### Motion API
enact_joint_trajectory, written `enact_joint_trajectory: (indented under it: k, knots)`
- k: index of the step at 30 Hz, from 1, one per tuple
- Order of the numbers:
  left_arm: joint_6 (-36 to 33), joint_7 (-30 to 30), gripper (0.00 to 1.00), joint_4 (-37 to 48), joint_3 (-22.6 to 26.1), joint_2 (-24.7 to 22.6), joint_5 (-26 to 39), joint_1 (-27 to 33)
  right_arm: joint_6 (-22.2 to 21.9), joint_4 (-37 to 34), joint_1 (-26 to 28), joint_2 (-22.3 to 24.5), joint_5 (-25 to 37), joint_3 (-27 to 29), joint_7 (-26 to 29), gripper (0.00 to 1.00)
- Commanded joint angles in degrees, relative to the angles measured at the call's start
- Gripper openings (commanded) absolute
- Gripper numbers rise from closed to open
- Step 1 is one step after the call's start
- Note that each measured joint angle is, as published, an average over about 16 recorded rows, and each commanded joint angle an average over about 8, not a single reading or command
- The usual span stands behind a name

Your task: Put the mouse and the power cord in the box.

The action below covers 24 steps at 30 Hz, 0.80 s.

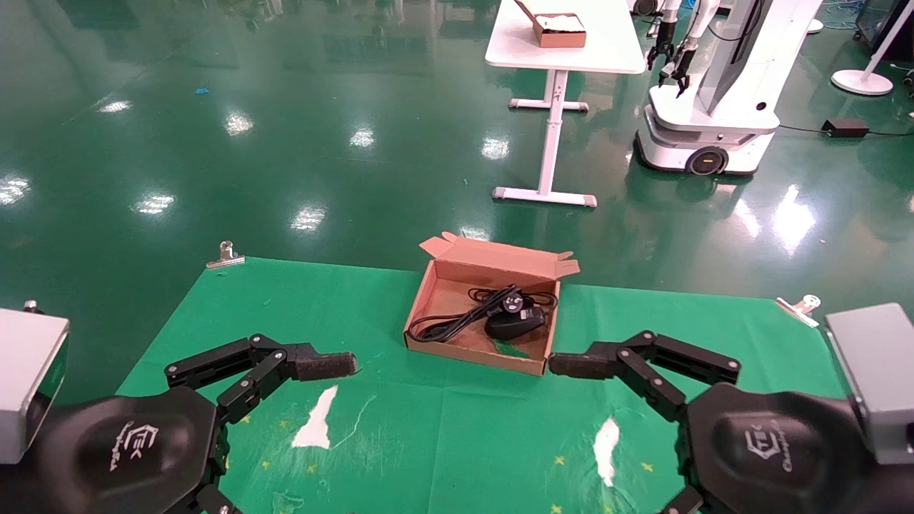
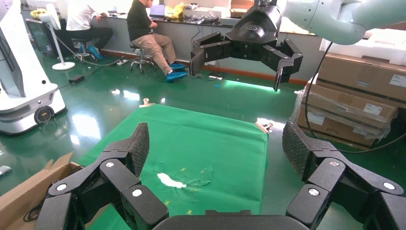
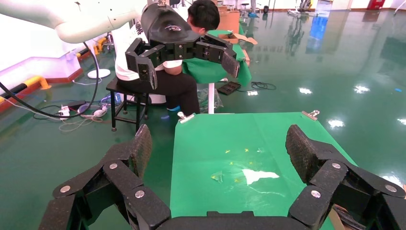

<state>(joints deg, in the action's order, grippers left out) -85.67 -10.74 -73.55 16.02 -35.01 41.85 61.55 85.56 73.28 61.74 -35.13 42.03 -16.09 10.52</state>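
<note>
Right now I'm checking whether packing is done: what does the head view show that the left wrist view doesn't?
Head view only: the mouse lying inside the box.

Left wrist view only: seated people, stacked cartons.

Both: the right end effector, open, and the green cloth.

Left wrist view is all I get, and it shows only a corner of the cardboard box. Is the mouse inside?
Observer: Yes, the head view shows the mouse on the floor of the box.
Operator: And the power cord?
Observer: The power cord is inside too, with its plug against the mouse.
Operator: Where are the grippers?
Observer: Both are open and empty. The left gripper is left of the box, and the right gripper is near its front right corner.
</note>
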Motion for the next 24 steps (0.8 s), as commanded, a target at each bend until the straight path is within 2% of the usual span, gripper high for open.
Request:
enact_joint_trajectory:
  k: [1, 24]
  knots:
    - [0.0, 0.0, 1.00, 0.0, 0.0, 0.0, 0.0, 0.0, 0.0, 0.0, 0.0, 0.0, 0.0, 0.0, 0.0, 1.00]
    - [0.0, 0.0, 1.00, 0.0, 0.0, 0.0, 0.0, 0.0, 0.0, 0.0, 0.0, 0.0, 0.0, 0.0, 0.0, 1.00]
